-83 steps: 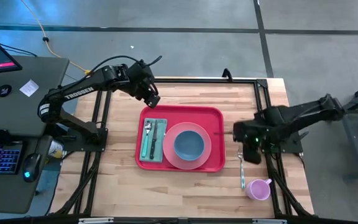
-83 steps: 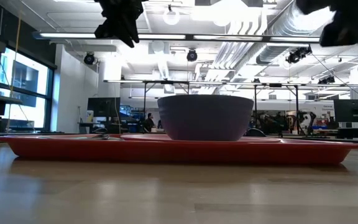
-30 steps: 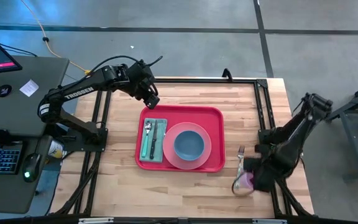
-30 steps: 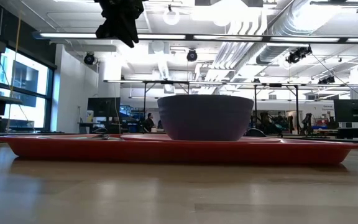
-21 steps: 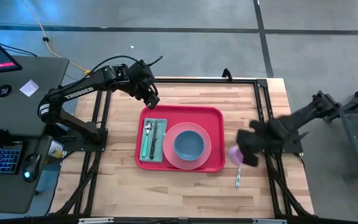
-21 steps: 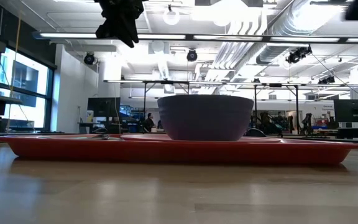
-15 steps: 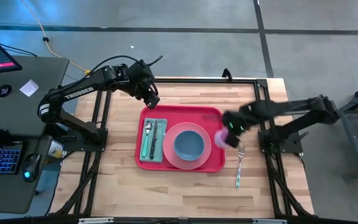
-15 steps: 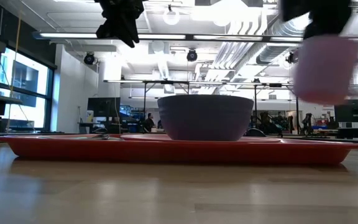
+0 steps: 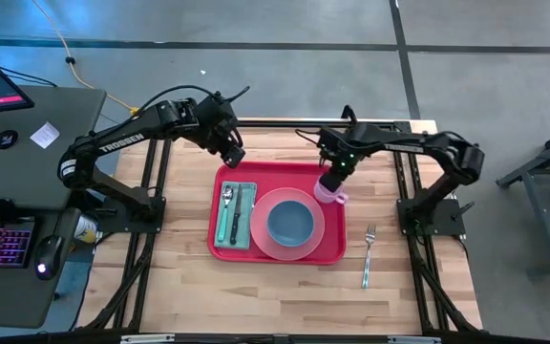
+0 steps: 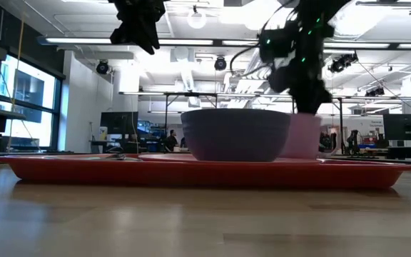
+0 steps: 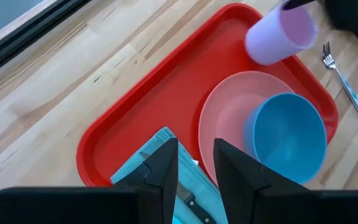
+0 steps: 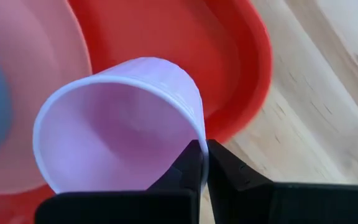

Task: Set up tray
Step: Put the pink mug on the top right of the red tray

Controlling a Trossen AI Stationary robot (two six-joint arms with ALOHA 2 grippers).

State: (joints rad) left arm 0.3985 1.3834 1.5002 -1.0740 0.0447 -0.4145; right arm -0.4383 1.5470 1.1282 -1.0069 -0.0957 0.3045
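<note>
The step in hand looks like adding the drinking cup to the large flat red plastic tray [image 9: 280,176] with rounded corners and a low rim, which lies at the centre of the high view on the pale wooden table [image 9: 189,277]. The right gripper [image 9: 331,181] is pinched closed on the rim of a small lilac plastic cup [image 9: 327,191], one finger inside the wall and one outside, and holds it about upright over the tray's upper right corner, just beside the round pink plate [image 9: 287,224]. In the low view the cup [image 10: 302,135] hangs close to the tray floor, right of the blue bowl [image 10: 235,133]; whether it touches I cannot tell.

The next move, as I judge it, calls for lowering the cup onto the bare red corner clear of the plate, then letting go.

The tray's long axis runs left to right across the high view, square with the table edges. The teal cloth napkin [image 9: 234,216] fills its left end. A metal fork [image 9: 368,255] lies on the wood at the lower right, well apart from the tray.

The left gripper [image 9: 230,148] hovers above the tray's upper left corner, fingers partly apart and empty
</note>
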